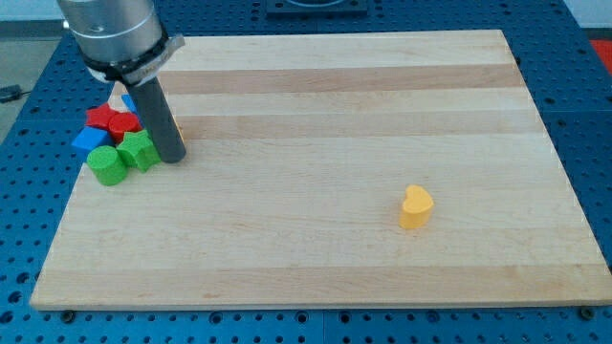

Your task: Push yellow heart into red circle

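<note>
The yellow heart (415, 206) lies alone on the wooden board (316, 248), right of centre and toward the view's bottom. A cluster of blocks sits at the board's left edge. In it, a red block (99, 117) at the cluster's top looks like the red circle, though its shape is unclear. A red star-like block (122, 123) is beside it. My tip (172, 158) rests on the board just right of the cluster, touching or nearly touching the green block (140, 150). The tip is far to the left of the yellow heart.
The cluster also holds a green cylinder (108, 164), a blue block (90, 139) and another blue block (127, 100) partly hidden behind the rod. A small orange-yellow piece (179, 129) shows just behind the rod. Blue perforated table surrounds the board.
</note>
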`<action>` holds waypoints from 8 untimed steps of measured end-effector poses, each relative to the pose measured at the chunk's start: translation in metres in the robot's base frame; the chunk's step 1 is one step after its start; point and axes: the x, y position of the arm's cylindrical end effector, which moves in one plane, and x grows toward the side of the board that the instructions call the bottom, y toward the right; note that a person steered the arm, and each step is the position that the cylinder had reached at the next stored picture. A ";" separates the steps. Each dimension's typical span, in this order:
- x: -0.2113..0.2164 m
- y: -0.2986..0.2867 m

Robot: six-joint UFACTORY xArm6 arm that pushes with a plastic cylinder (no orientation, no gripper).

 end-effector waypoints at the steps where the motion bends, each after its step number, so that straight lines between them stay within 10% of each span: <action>1: -0.030 -0.001; 2: -0.029 0.007; 5: 0.155 0.223; 8: 0.077 0.332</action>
